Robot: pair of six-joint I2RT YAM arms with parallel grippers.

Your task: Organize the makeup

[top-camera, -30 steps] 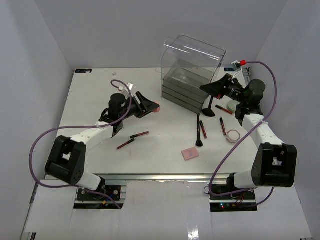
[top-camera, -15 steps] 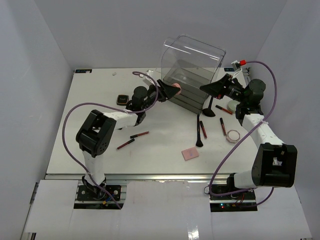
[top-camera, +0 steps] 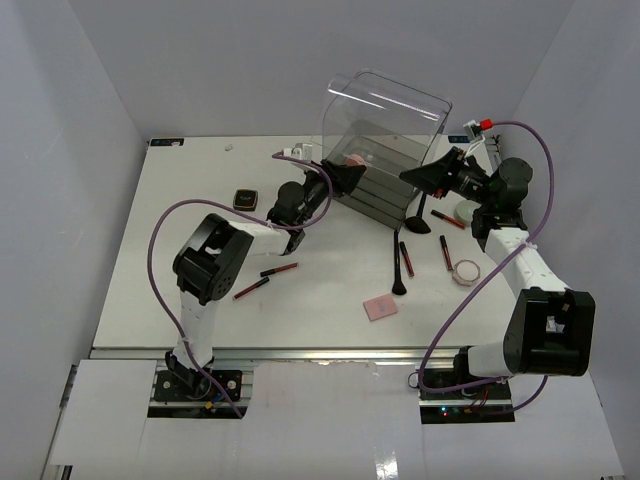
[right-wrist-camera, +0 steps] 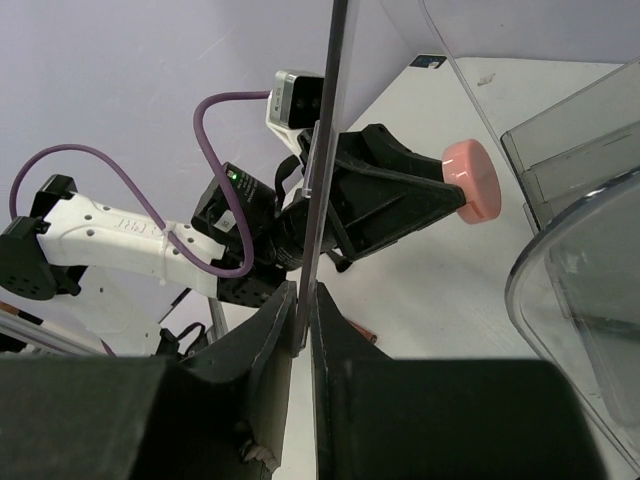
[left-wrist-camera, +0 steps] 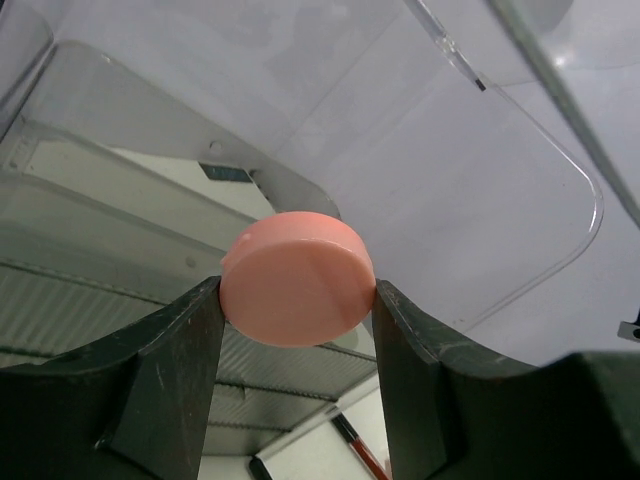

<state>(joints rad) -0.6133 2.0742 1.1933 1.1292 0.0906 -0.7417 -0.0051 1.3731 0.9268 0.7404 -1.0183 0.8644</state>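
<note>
Compact (left-wrist-camera: 296, 275), pink, clamped by left gripper (left-wrist-camera: 297, 296); right gripper (right-wrist-camera: 305, 295) pinches seemingly a clear panel (right-wrist-camera: 325, 100).

Top view: bright, even, diffuse light from overhead. The white table (top-camera: 200, 300) reads clean, with only short soft shadows under the arms. White glare streaks run along the upper edges of the clear box (top-camera: 385, 100). Focus is sharp across the frame.

Left wrist: the pink compact (left-wrist-camera: 297, 277) is evenly lit and crisp, with one small highlight on its upper-left rim. The left gripper's fingers (left-wrist-camera: 165, 370) are dark and low in detail. The plastic behind is hazy with pale reflections.

Right wrist: the right gripper's fingers (right-wrist-camera: 250, 350) are near-black and blurred — too close to the lens. The clear panel (right-wrist-camera: 325, 150) shows as a bright edge. Lines bow at the right edge.
</note>
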